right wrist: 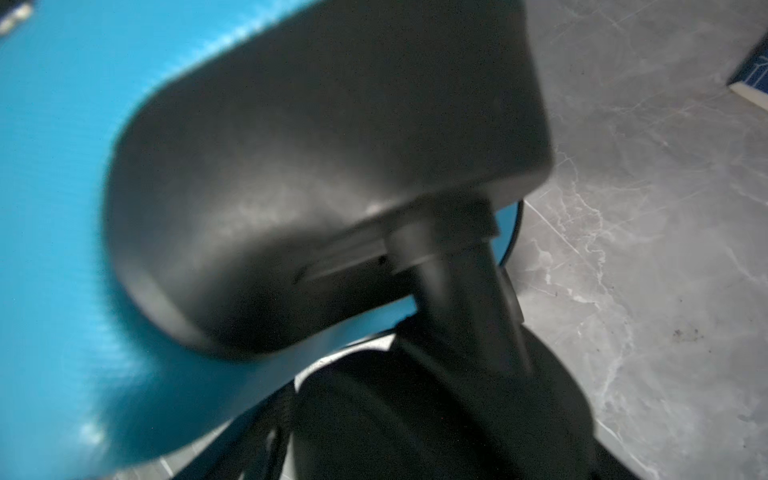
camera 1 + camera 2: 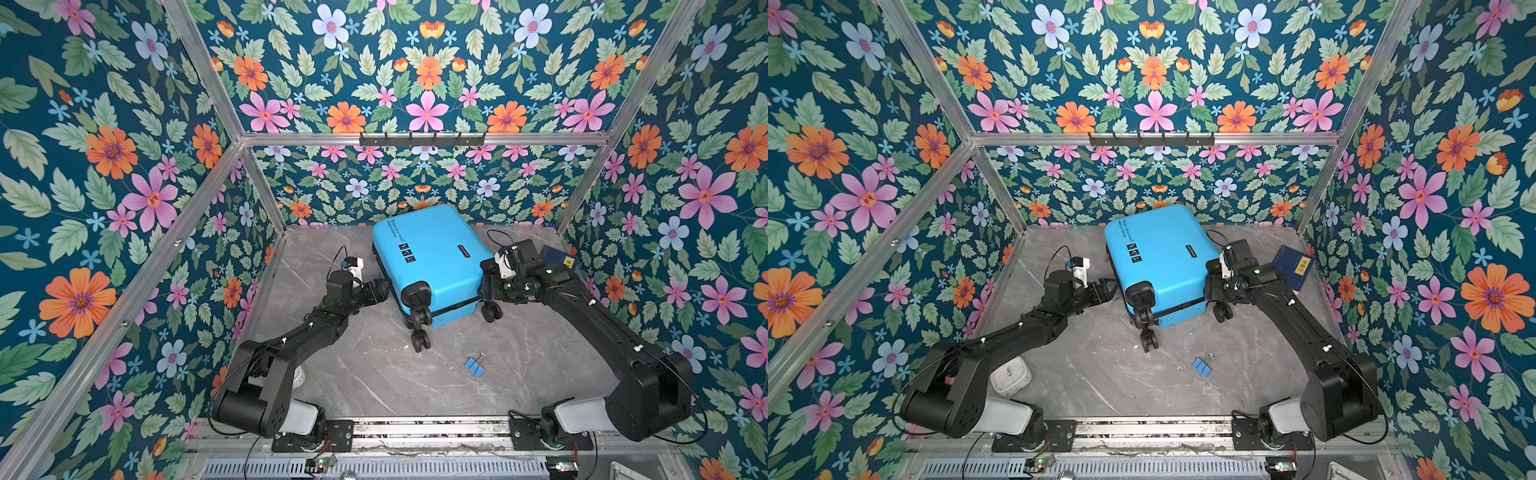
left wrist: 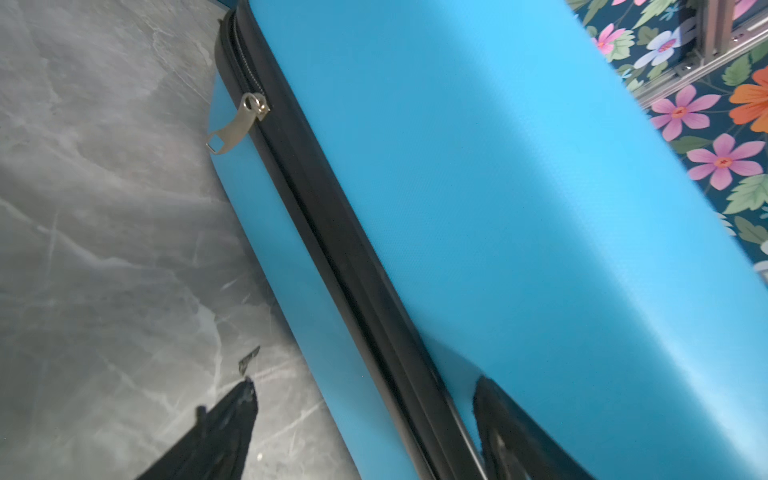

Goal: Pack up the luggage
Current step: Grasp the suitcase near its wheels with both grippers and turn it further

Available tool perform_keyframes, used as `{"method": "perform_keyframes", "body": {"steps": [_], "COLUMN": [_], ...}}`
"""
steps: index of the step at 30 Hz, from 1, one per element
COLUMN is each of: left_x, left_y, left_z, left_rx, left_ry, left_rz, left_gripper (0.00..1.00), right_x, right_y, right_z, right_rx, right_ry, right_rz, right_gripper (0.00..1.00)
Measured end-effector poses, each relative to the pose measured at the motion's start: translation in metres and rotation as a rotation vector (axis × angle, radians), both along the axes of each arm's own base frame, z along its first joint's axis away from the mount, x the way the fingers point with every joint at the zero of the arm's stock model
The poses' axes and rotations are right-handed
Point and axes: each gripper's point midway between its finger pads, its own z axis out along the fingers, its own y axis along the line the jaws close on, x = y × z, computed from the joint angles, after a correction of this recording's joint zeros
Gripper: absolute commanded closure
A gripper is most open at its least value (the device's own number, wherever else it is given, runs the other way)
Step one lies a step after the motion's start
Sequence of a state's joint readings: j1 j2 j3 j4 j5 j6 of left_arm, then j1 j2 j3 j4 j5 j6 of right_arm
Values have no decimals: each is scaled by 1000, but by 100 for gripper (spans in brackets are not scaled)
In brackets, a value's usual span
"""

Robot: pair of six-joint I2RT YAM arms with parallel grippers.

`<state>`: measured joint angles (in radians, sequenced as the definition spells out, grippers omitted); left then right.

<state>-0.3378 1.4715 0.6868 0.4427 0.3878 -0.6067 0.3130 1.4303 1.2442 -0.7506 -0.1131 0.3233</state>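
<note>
The luggage (image 2: 432,257) (image 2: 1163,249) is a sky-blue hard-shell suitcase lying shut on the grey marble table, with its black wheels toward the front. My left gripper (image 2: 384,289) (image 2: 1111,289) is at its left side and stands open. In the left wrist view the gripper (image 3: 370,395) has one fingertip over the table and the other against the blue shell (image 3: 498,187), with the black zipper band between them. A metal zipper pull (image 3: 237,124) hangs further along the seam. My right gripper (image 2: 486,286) (image 2: 1210,286) is against the front right corner. Its wrist view is filled by a blurred black wheel housing (image 1: 324,166) and a wheel (image 1: 415,415); the fingers are not clear.
A dark-blue book (image 2: 559,259) (image 2: 1293,266) lies at the right behind my right arm. A blue binder clip (image 2: 476,365) (image 2: 1202,366) lies in front of the suitcase. A white clock (image 2: 1010,376) sits under my left arm. Floral walls close in three sides.
</note>
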Motion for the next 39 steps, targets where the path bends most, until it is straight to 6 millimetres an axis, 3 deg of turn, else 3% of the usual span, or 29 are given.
{"method": "perform_keyframes", "body": {"steps": [3, 8, 11, 18, 23, 25, 31, 35, 39], "left_x": [19, 53, 54, 9, -27, -37, -52, -55, -52], "left_y": [-7, -16, -19, 6, 36, 47, 71, 77, 79], "left_z": [1, 4, 8, 29, 64, 83, 138, 150, 153], "left_rx": [-3, -8, -9, 17, 50, 63, 105, 103, 96], "left_ry": [0, -14, -34, -116, -257, -328, -515, -552, -537], "left_rz": [2, 13, -3, 22, 103, 140, 236, 267, 288], "left_gripper": [15, 17, 17, 16, 1, 0, 0, 0, 0], "right_x": [13, 34, 42, 20, -3, -9, -21, -19, -14], "right_y": [2, 3, -3, -17, -27, -32, -38, -33, -13], "right_z": [0, 2, 8, 32, 50, 56, 77, 108, 126], "right_rx": [3, 17, 32, 34, 28, 25, 81, 164, 270], "right_ry": [3, -1, -16, -78, -127, -148, -292, -389, -381], "right_rz": [-15, -28, -55, -82, -93, -113, -150, -157, -112], "right_gripper": [17, 5, 3, 3, 3, 3, 1, 1, 1]}}
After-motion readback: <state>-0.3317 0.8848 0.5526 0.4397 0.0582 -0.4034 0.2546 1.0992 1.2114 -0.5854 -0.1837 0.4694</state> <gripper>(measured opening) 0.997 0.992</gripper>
